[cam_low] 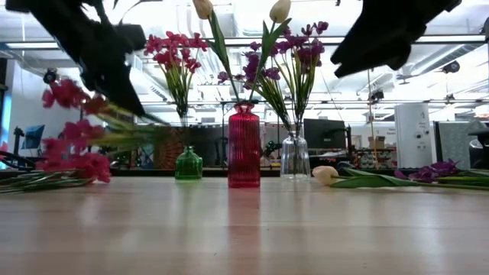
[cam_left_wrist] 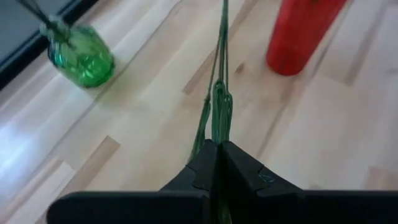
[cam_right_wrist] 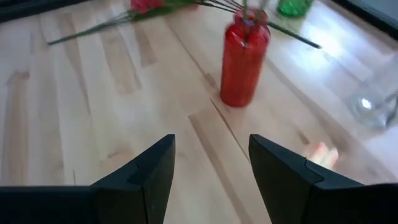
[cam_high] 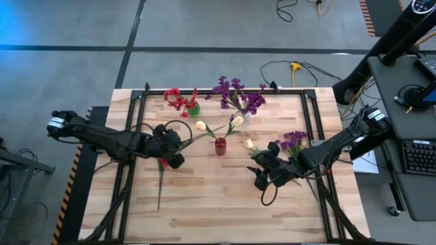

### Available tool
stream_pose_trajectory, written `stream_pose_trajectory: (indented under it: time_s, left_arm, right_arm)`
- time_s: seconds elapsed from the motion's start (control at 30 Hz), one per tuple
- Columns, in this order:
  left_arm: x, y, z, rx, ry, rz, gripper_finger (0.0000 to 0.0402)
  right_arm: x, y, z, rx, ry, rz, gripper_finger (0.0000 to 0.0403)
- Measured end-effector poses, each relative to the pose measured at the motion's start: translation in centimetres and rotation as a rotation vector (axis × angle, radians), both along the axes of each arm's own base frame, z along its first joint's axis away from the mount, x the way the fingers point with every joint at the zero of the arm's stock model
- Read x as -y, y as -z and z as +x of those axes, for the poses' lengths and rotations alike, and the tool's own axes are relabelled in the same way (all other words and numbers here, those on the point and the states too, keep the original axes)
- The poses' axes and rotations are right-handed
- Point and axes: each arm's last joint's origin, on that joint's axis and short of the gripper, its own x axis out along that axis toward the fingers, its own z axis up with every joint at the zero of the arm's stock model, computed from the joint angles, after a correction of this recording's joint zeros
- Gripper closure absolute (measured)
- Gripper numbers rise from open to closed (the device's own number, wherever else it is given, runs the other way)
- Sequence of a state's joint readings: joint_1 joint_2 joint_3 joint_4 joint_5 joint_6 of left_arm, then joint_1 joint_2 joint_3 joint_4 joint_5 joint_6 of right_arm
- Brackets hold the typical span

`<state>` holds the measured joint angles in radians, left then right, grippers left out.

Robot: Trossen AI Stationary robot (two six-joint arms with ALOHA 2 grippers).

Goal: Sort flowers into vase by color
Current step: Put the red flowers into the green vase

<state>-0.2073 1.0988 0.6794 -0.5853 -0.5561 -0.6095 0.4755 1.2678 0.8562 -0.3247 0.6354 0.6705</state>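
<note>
My left gripper (cam_high: 174, 154) (cam_left_wrist: 219, 152), left of the red vase (cam_high: 220, 145), is shut on the thin green stems of a red flower sprig (cam_high: 163, 164). In the low view its red blossoms (cam_low: 72, 137) show above the tabletop. Another red sprig's long stem (cam_high: 159, 194) trails toward the near edge. My right gripper (cam_high: 263, 177) (cam_right_wrist: 211, 143) hangs open over bare wood at the right. The red vase holds cream flowers (cam_low: 280, 9), the green vase (cam_high: 194, 107) red ones, and the clear vase (cam_high: 244, 120) purple ones (cam_high: 235, 92). My left gripper pinches the sprig's green stems (cam_left_wrist: 217, 132) between its two shut fingers. The fingers slant down toward the table's far right and lie along the stems. The stems run on ahead of the fingertips toward the gap between the green vase (cam_left_wrist: 81, 55) and the red vase (cam_left_wrist: 298, 31).
A loose purple sprig (cam_high: 294, 141) and a cream tulip (cam_high: 249, 143) lie on the table beside my right gripper. The three vases stand close together at the far middle. Bare wood lies along the near edge (cam_high: 225, 218).
</note>
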Motion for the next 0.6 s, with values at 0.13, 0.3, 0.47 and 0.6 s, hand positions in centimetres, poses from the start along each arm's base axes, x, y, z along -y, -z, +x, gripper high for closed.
stream_pose_trajectory:
  time_s: [0.13, 0.3, 0.47, 0.6]
  left_arm:
    - [0.6, -1.8, -0.3, -0.020, 0.031, 0.001, 0.0399]
    - [1.4, -4.1, -1.1, -0.118, 0.046, -0.025, 0.0400]
    - [2.6, -6.1, -1.6, -0.183, 0.091, -0.017, 0.0400]
    - [3.7, -7.3, -2.0, -0.208, 0.137, -0.031, 0.0400]
  right_arm:
    - [-0.2, -0.4, 0.3, 0.027, -0.051, -0.041, 0.0207]
    - [-0.2, -0.5, 0.4, 0.037, -0.070, -0.056, 0.0207]
    - [-0.3, -0.5, 0.4, 0.027, -0.096, -0.088, 0.0207]
    - [-0.5, -0.8, 0.7, 0.044, -0.155, -0.150, 0.0207]
